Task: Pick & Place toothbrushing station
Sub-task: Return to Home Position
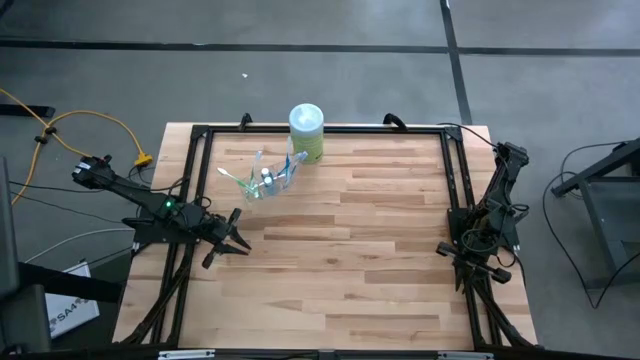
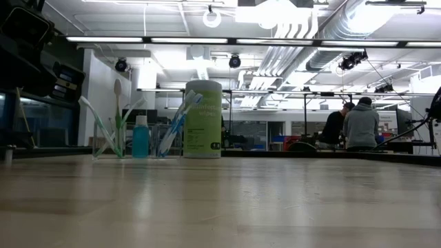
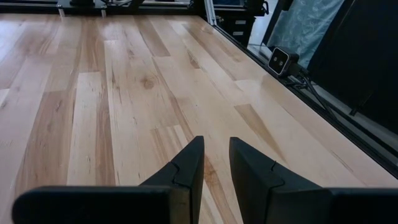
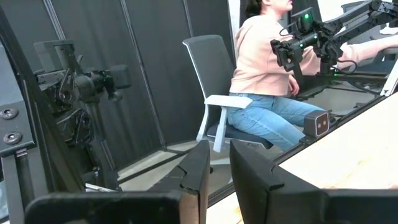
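Observation:
The toothbrushing station (image 1: 265,180) stands at the table's far left-centre. It is a clear cup (image 2: 110,146) that holds slim white toothbrushes (image 2: 118,114) leaning out of it, with more blue-accented brushes (image 2: 176,124) beside it. My left gripper (image 1: 235,237) hovers near the table's left edge, nearer than the station, and points across the bare wood. In its wrist view, my left gripper (image 3: 216,140) stands narrowly open with nothing between its fingers. My right gripper (image 1: 452,250) waits at the table's right edge, and my right gripper (image 4: 217,144) is also narrowly open on nothing.
A tall canister with a pale green lid (image 1: 306,130) stands just right of the station, and a small blue bottle (image 2: 140,138) among the brushes. A black frame (image 1: 455,190) rims the table. A seated person (image 4: 261,74) shows beyond the table's edge.

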